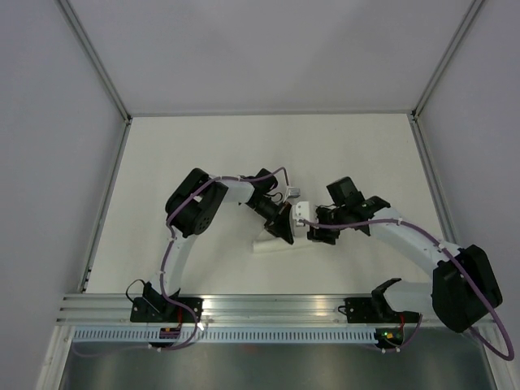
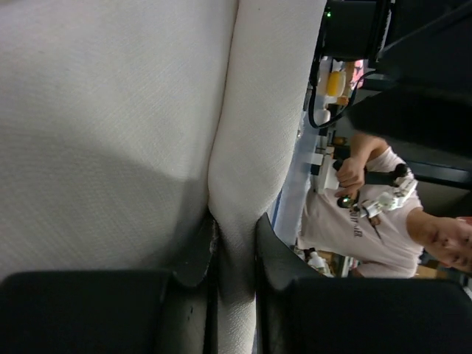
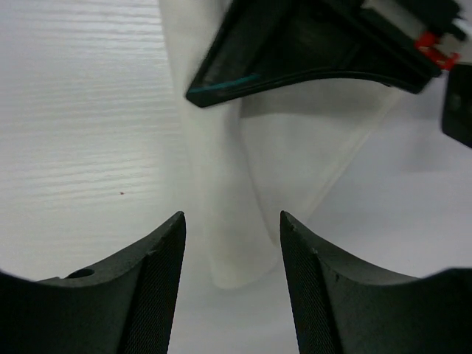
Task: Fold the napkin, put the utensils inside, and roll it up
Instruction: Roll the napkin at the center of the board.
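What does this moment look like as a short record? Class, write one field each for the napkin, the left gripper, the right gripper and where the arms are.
napkin: white, bunched into a narrow strip on the table
left gripper: shut, pinching a fold of the napkin
right gripper: open, one jaw on each side of the napkin's end, not gripping it
arms: both reach inward and meet near the middle of the table

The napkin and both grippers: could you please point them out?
napkin (image 3: pixel 221 188): right wrist view, its folded middle.
left gripper (image 2: pixel 234 234): left wrist view, between its fingertips.
right gripper (image 3: pixel 232 225): right wrist view, between its fingertips.
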{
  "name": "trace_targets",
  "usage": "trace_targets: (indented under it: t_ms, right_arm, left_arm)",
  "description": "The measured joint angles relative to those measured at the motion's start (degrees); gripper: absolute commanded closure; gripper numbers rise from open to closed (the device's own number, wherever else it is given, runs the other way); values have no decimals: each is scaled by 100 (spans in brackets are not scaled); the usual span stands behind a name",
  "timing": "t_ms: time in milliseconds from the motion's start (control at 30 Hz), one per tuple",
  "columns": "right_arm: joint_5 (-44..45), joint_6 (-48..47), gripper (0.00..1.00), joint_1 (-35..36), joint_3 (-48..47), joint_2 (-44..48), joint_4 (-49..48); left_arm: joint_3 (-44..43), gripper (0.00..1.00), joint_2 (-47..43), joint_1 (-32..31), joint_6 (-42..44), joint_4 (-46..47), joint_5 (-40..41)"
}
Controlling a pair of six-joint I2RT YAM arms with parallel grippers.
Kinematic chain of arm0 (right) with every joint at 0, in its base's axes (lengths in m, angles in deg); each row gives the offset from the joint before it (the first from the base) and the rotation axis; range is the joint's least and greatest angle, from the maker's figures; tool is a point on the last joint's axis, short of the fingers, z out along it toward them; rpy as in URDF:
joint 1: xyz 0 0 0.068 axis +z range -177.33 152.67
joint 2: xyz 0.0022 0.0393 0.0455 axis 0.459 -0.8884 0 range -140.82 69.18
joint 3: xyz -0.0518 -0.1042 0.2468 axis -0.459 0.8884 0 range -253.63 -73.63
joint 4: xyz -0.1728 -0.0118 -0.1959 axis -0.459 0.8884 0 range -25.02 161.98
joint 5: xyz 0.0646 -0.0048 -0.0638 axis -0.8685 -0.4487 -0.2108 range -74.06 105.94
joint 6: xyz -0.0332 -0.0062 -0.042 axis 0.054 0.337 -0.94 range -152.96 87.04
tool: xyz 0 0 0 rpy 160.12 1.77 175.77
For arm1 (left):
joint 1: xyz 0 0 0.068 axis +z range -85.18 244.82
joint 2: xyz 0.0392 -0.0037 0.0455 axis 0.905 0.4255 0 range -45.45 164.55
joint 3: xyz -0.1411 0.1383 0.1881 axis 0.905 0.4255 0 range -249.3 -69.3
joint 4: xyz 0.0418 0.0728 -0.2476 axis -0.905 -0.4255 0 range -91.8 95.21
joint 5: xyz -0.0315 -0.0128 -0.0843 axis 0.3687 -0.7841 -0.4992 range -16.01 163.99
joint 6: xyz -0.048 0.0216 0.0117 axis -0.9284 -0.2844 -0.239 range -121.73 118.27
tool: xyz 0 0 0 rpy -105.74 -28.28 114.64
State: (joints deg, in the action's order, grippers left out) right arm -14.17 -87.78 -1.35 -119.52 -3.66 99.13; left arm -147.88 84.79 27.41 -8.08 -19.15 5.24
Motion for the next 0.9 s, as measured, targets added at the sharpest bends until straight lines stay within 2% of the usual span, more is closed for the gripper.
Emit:
trace_targets:
  t_ms: [167, 500, 733, 900]
  right_arm:
    - [439, 24, 39, 898, 684, 133, -466]
    - [1458, 365, 38, 1976, 1456, 354, -1869]
    - [1945, 555, 41, 2271, 1633, 258, -2747]
    - [2090, 551, 45, 2415, 1759, -39, -3014]
  left_arm:
    - [-55, 98, 142, 81, -203, -96, -170]
    - [-76, 98, 195, 83, -302, -116, -216]
    - [-87, 98, 238, 96, -323, -129, -295]
    - [-87, 98, 238, 107, -323, -129, -310]
